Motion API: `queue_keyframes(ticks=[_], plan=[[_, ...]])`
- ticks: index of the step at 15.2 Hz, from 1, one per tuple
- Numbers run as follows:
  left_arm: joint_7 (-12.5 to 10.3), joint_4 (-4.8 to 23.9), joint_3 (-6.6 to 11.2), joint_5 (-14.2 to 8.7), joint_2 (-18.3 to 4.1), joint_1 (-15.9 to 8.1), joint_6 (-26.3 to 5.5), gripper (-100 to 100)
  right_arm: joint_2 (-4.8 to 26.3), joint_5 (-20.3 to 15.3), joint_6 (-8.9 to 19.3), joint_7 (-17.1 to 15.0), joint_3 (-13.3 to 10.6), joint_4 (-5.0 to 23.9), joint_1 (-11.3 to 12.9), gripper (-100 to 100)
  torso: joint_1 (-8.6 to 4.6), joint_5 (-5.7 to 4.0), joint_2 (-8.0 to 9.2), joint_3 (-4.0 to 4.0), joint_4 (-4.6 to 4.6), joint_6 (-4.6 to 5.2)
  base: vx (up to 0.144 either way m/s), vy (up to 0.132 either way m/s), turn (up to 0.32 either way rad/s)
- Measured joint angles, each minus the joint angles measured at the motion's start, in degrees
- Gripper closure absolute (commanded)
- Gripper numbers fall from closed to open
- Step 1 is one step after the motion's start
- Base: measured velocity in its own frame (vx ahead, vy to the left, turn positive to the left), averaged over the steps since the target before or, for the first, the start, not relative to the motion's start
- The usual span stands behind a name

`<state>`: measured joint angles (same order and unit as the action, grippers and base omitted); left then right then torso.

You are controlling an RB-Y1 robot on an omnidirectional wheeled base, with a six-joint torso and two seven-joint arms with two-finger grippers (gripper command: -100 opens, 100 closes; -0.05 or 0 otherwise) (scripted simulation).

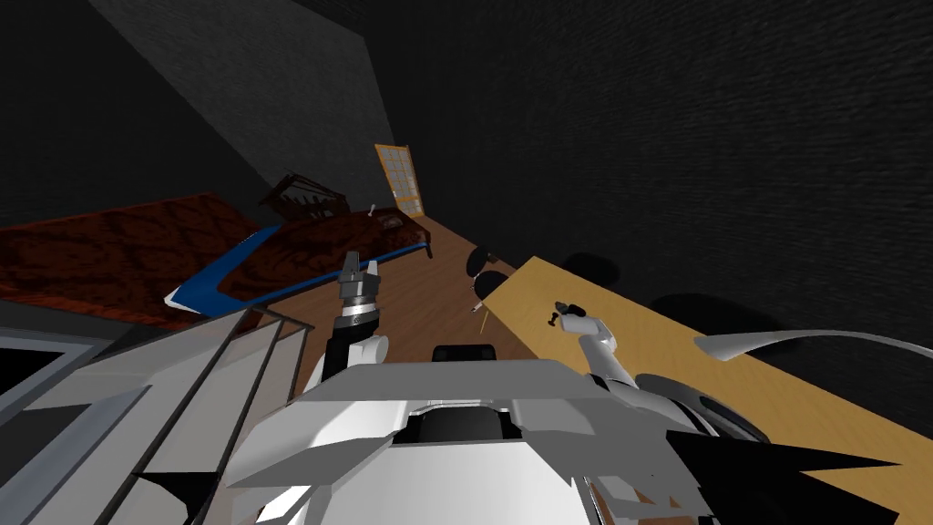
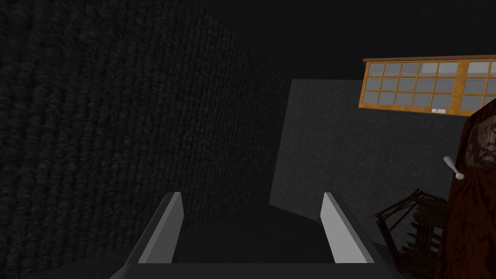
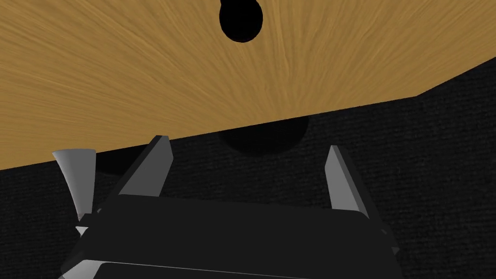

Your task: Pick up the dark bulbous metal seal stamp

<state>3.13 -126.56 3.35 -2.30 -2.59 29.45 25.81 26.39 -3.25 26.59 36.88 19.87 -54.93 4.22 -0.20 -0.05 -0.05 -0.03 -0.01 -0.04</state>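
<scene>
Right hand (image 3: 248,143) is hovering with fingers spread wide, holding nothing, near the edge of a tan wooden counter (image 3: 121,72). The dark bulbous seal stamp (image 3: 240,17) is sitting on the counter ahead of the fingers, apart from them. Likely risk: closing in off-centre, a blade could be knocking the rounded stamp over or away. Farther off, left hand (image 2: 251,193) is raised, wide open, empty.

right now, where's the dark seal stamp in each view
head view: seal stamp, small and dark on the tan table, beside the right pincer.
left wrist view: open left pincer, aimed away from the table.
right wrist view: seal stamp ahead of the open pincer, on the table.
shared landmark: the table's edge against the dark wall.
</scene>
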Motion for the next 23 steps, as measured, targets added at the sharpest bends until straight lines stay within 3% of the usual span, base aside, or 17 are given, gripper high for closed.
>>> queue_keyframes(ticks=[8, 14, 18, 21, 23], plan=[[0.0, 0.0, 0.01, 0.0, 0.0, 0.0, 0.0, 0, 0.8, -0.4, 4.7, 3.8, 1.5, 7.4, 2.4, -100, 0.03, 0.00, -0.02, -0.01, -0.01, 0.06, -0.013, -0.022, 0.126], [0.0, 0.0, 0.00, 0.0, 0.0, 0.0, 0.0, 0, 1.9, -1.1, 8.2, 7.0, 2.8, 16.1, 6.0, -100, -0.02, -0.01, -0.02, -0.01, -0.01, 0.00, -0.017, -0.030, 0.201], [0.0, 0.0, 0.00, 0.0, 0.0, 0.0, 0.0, 0, 2.5, -1.1, 11.3, 9.6, 3.8, 20.4, 7.5, -100, -0.03, -0.01, -0.02, -0.01, 0.00, 0.02, -0.018, -0.034, 0.162], [0.0, 0.0, 0.01, 0.0, 0.0, 0.0, 0.0, 0, 2.5, -1.3, 13.0, 10.7, 4.2, 21.9, 8.0, -100, 0.02, 0.00, -0.04, -0.02, -0.01, 0.07, -0.013, -0.022, 0.087], [0.0, 0.0, 0.01, 0.0, 0.0, 0.0, 0.0, 0, 2.3, -2.0, 12.7, 9.2, 3.8, 22.7, 8.1, -100, -0.05, -0.01, 0.03, 0.01, 0.00, 0.03, -0.047, -0.062, 0.193]])
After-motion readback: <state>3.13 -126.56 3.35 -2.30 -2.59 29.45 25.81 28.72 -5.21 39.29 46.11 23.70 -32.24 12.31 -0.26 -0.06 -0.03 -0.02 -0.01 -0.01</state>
